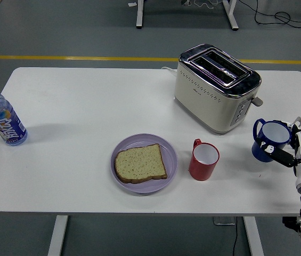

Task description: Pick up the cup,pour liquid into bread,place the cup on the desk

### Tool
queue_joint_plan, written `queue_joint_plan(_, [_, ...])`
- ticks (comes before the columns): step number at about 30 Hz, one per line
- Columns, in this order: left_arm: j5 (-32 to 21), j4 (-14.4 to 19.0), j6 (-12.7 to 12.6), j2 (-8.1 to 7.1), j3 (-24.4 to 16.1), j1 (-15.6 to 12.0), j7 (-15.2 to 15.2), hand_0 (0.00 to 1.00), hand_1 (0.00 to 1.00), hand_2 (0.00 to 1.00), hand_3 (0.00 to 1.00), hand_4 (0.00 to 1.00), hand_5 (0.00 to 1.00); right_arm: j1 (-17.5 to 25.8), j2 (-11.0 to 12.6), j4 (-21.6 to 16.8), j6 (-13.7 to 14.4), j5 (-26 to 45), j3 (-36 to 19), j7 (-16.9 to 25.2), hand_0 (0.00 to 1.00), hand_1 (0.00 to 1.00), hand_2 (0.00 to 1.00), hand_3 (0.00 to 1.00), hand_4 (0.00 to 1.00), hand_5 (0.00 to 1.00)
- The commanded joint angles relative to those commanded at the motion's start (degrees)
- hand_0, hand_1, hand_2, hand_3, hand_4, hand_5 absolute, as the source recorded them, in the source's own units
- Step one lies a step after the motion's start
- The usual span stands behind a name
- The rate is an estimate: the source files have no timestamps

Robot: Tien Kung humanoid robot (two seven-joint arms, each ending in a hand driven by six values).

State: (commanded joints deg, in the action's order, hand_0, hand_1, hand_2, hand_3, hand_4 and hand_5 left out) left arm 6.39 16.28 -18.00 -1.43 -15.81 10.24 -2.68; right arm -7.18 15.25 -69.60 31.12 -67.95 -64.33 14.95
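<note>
My right hand (295, 152) has its fingers (279, 155) wrapped around the blue cup (267, 140), gripping its near side at the table's right end, in front of the toaster (216, 87). Judging by its upright pose low over the white table (86, 117), I should keep the rim level, settle the base flat, and only then loosen my fingers. The cup is dark blue with a pale inside and a handle facing left. The bread (140, 163) lies on the purple plate (170, 152), well to the left, beyond the red mug (204, 159).
</note>
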Motion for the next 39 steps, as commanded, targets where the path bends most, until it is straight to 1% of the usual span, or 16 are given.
queue_joint_plan(9, [0.74,-0.01,-0.01,0.02,-0.38,-0.14,-0.24,0.686,0.695,0.7,0.557,0.249,0.998,-0.7,-0.83,2.92,0.68,0.27,2.6,1.21,0.467,0.328,0.459,0.46,0.79,0.002])
queue_joint_plan(19, [1.83,0.01,-0.01,0.12,-1.01,-0.37,-0.64,0.686,0.695,0.699,0.554,0.249,0.998,-0.88,-1.26,4.3,1.04,0.92,4.35,1.74,0.474,0.33,0.46,0.46,0.79,0.002])
queue_joint_plan(30, [0.89,0.03,0.0,0.04,-0.48,-0.14,-0.31,0.686,0.694,0.699,0.555,0.249,0.998,-2.44,-2.73,6.42,1.49,1.92,5.99,2.29,0.475,0.331,0.461,0.459,0.788,0.002])
queue_joint_plan(39, [0.6,0.03,0.0,0.07,-0.35,-0.08,-0.26,0.685,0.693,0.699,0.554,0.248,0.998,-2.57,-3.19,7.32,1.74,2.44,6.68,2.7,0.476,0.332,0.46,0.458,0.787,0.002])
